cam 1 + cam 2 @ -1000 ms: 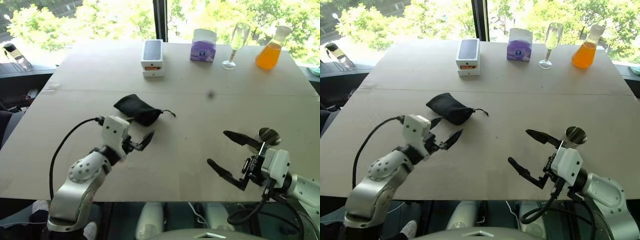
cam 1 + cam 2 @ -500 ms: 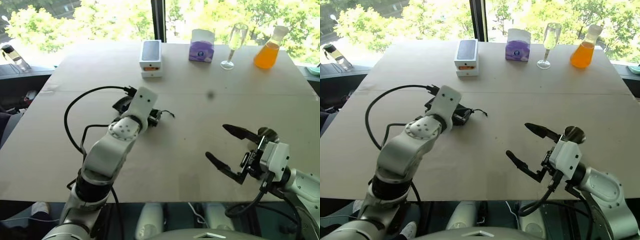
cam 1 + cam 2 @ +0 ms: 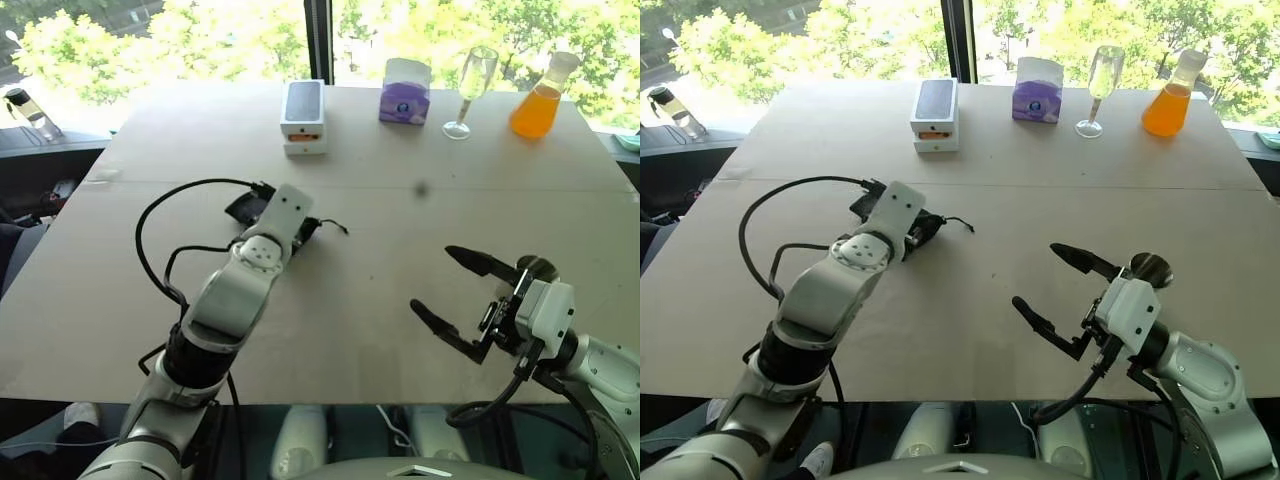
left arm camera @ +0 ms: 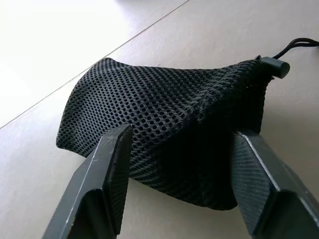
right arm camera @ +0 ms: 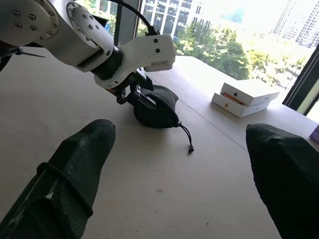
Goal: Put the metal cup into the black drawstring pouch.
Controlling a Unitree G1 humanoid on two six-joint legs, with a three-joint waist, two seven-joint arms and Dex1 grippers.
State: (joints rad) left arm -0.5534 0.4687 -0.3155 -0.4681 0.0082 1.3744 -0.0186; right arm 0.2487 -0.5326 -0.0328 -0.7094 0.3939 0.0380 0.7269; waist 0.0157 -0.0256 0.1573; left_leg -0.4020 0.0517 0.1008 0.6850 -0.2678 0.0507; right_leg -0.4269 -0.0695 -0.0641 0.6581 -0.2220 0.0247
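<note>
**Left gripper straddling the pouch, right gripper wide open**

Left gripper (image 4: 177, 164) is down on the black drawstring pouch (image 4: 169, 124) near mid-table; from the wrist cam I see one finger (image 4: 107, 174) on each side of the mesh fabric, pads at or against it, jaws partway closed. Can't tell if it's truly clamped yet. Pouch lies flat, long axis running roughly across the table, gathered end w/ cord (image 3: 958, 222) pointing toward my right side. Cord lock (image 4: 275, 67) sits at that end.

Right gripper (image 3: 1055, 300) hovers above the table's near right edge, fingers spread fully, holding nothing. Metal cup (image 3: 1150, 268) stands upright just behind it, at my right, well apart from the pouch.

Vs one sec ago: left arm was short of the pouch, fingers spread wide; now it has reached fwd over it and the fingers have narrowed around the fabric. Right gripper hasn't moved. Cup and pouch are in the same spots.

At the far edge: white box (image 3: 935, 112), purple tissue pack (image 3: 1036, 90), wine glass (image 3: 1098, 85), orange flask (image 3: 1168, 98).
</note>
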